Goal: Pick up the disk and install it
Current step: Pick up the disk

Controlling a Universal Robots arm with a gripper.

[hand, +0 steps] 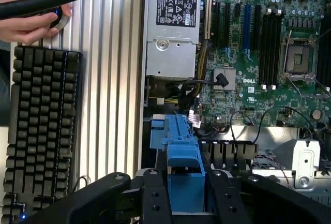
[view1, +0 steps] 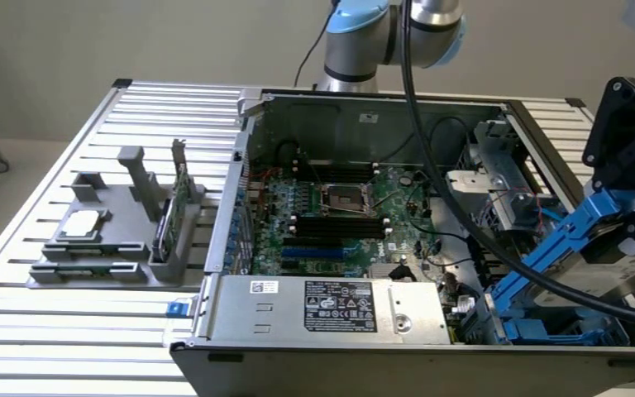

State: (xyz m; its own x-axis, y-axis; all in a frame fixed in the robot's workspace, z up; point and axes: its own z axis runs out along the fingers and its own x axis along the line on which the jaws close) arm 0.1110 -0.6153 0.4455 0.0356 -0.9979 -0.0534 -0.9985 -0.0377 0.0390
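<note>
The disk (view1: 569, 238), a grey metal body framed by blue plastic rails, hangs tilted over the open computer case (view1: 483, 105) at the exterior view's right. My gripper (view1: 628, 222) is opening around it, above the case's drive bay corner (view1: 538, 332), where more blue plastic sits. In the wrist view the disk's blue carrier (hand: 182, 157) runs out from between my two black fingers (hand: 155, 195), which stand at its sides, with the gripper (hand: 185, 188) centred on it. The motherboard (hand: 258, 53) lies beyond.
A thick black cable (view1: 441, 190) drapes from the arm across the case. The power supply (view1: 329, 306) fills the case's near corner. A grey holder (view1: 97, 248) with a chip and a green card stands at the exterior view's left. A keyboard (hand: 41, 131) and a person's hand (hand: 31, 6) lie beside the case.
</note>
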